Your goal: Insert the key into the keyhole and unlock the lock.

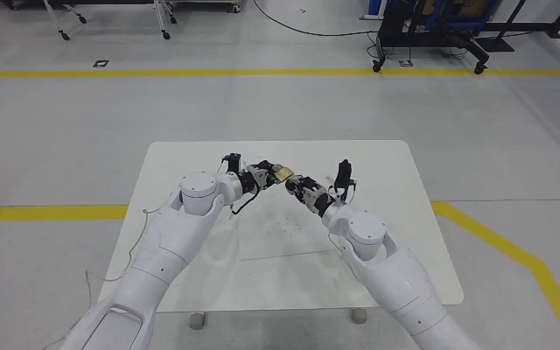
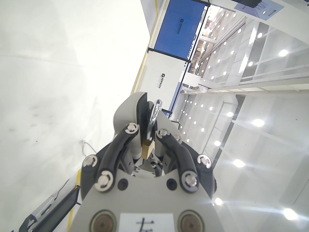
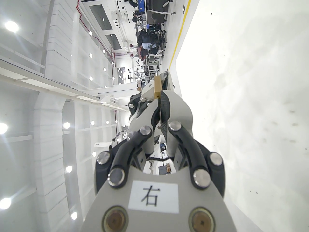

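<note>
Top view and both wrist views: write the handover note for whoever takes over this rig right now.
Left tool: shut on the padlock, pinching its silver shackle, held above the table.
Right tool: shut on what looks like the key, edge-on, at the padlock's brass end.
Done: both parts picked up and brought together.
To do: whether the key is seated cannot be told; confirm insertion, turn, free the shackle.

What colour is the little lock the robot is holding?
The lock is brassy gold, its shackle silver; best seen in the left wrist view.

White rounded arms [image 1: 179, 241] carry grey tools [image 2: 152, 112] [image 3: 160, 92] with black links [image 2: 112, 147], silver pins [image 2: 190, 178], labels [image 3: 153, 195].
</note>
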Robot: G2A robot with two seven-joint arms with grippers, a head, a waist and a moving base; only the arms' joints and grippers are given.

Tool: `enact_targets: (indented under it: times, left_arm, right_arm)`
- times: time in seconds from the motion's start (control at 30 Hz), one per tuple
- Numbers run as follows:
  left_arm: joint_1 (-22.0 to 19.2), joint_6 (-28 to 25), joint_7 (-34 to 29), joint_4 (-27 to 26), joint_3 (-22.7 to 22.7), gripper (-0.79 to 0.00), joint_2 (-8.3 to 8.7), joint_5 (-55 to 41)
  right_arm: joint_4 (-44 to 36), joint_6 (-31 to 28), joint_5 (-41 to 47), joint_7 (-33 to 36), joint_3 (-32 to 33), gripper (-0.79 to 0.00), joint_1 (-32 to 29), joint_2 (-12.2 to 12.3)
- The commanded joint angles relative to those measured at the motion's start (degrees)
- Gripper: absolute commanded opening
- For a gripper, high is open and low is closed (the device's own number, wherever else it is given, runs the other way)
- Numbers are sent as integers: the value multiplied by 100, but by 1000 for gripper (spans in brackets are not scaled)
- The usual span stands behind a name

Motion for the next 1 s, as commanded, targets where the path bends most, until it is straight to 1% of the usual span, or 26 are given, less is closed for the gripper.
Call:
enact_targets:
  times: [0.0, 0.03, 0.07, 0.1, 0.13, 0.17, 0.2, 0.27, 0.4, 0.43, 0.5, 0.53, 0.63, 0.73, 0.8, 0.87, 0.97]
  left_arm:
    - [2, -3, -16, 0, -7, -785, -2, 21]
    - [4, 2, -17, 3, -14, -785, -4, 21]
    - [5, 6, -17, 3, -19, -785, -6, 22]
    - [5, 5, -17, 2, -25, -785, -8, 24]
    - [9, 4, -22, 5, -34, -785, -10, 17]
    - [8, 9, -26, 8, -42, -785, -11, 13]
    - [5, 10, -29, 10, -51, -785, -12, 16]
    - [2, 4, -37, 13, -72, -785, -13, 18]
    - [9, -58, -44, -2, -125, -785, -10, 38]
    - [14, -89, -47, -12, -138, -785, -8, 52]
    - [28, -210, -53, -48, -160, -785, -2, 117]
    - [34, -305, -48, -75, -168, -785, 3, 185]
    - [73, -599, -43, -161, -185, -785, 21, 405]
    - [126, -856, -89, -251, -215, -785, 36, 542]
    - [164, -997, -125, -305, -243, -785, 44, 588]
    - [196, -1067, -155, -341, -268, -785, 52, 633]
    - [219, -1074, -170, -371, -291, -785, 58, 687]
  right_arm:
    - [-15, -23, 19, 4, 13, -785, -3, -8]
    - [-27, -41, 36, 10, 25, -751, -17, -10]
    - [-37, -51, 38, 10, 39, -526, -32, -10]
    - [-49, -56, 33, 15, 53, -431, -49, -10]
    - [-66, -66, 34, 20, 69, -400, -71, -9]
    - [-87, -80, 40, 26, 88, -348, -97, -8]
    - [-114, -93, 45, 38, 107, -342, -126, -6]
    - [-179, -105, 49, 66, 149, -397, -188, 0]
    - [-315, -103, 93, 179, 245, -456, -311, 16]
    - [-349, -110, 125, 225, 274, -480, -342, 20]
    - [-416, -121, 198, 341, 323, -502, -406, 29]
    - [-440, -120, 213, 379, 356, -511, -429, 34]
    - [-518, -141, 344, 560, 436, -505, -496, 46]
    - [-508, -114, 461, 696, 496, -526, -502, 51]
    - [-480, -122, 463, 713, 517, -523, -479, 51]
    - [-461, -146, 480, 715, 520, -545, -470, 46]
    - [-430, -184, 458, 679, 516, -600, -458, 40]
